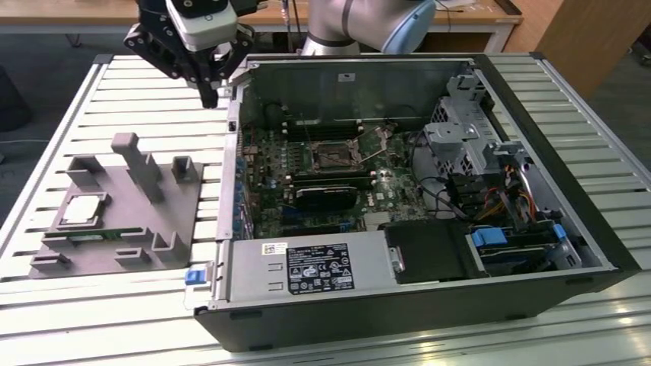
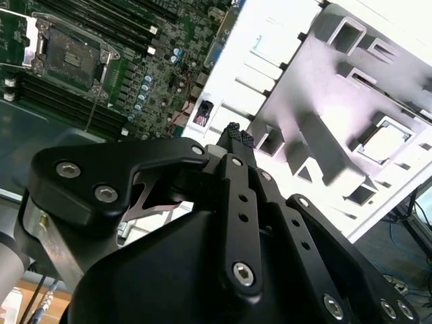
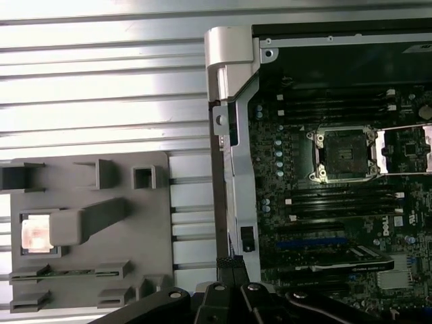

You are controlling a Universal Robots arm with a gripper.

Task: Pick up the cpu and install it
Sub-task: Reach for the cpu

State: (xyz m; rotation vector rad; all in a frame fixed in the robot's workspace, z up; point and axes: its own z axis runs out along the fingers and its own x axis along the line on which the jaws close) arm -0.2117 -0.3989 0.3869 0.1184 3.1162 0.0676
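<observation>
The cpu (image 1: 84,211) is a small square chip with a shiny top. It lies in a recess of the grey holder block (image 1: 188,207) at the exterior view's left, and appears in both wrist views (image 2: 385,143) (image 3: 36,233). My black gripper (image 1: 210,97) hangs shut and empty above the slatted table, beside the computer case's back left corner and well away from the cpu. Its fingertips (image 2: 233,130) (image 3: 229,260) are pressed together. The open socket (image 1: 331,156) (image 2: 71,57) (image 3: 341,155) sits on the motherboard with its metal frame (image 3: 403,150) folded back.
The open computer case (image 1: 569,221) fills the middle and right, its metal wall (image 3: 233,155) between holder and motherboard. A green memory stick (image 1: 97,235) lies in the holder, and a grey post (image 1: 137,164) rises from it. A graphics card (image 1: 325,197) and power supply (image 1: 305,268) sit near the socket.
</observation>
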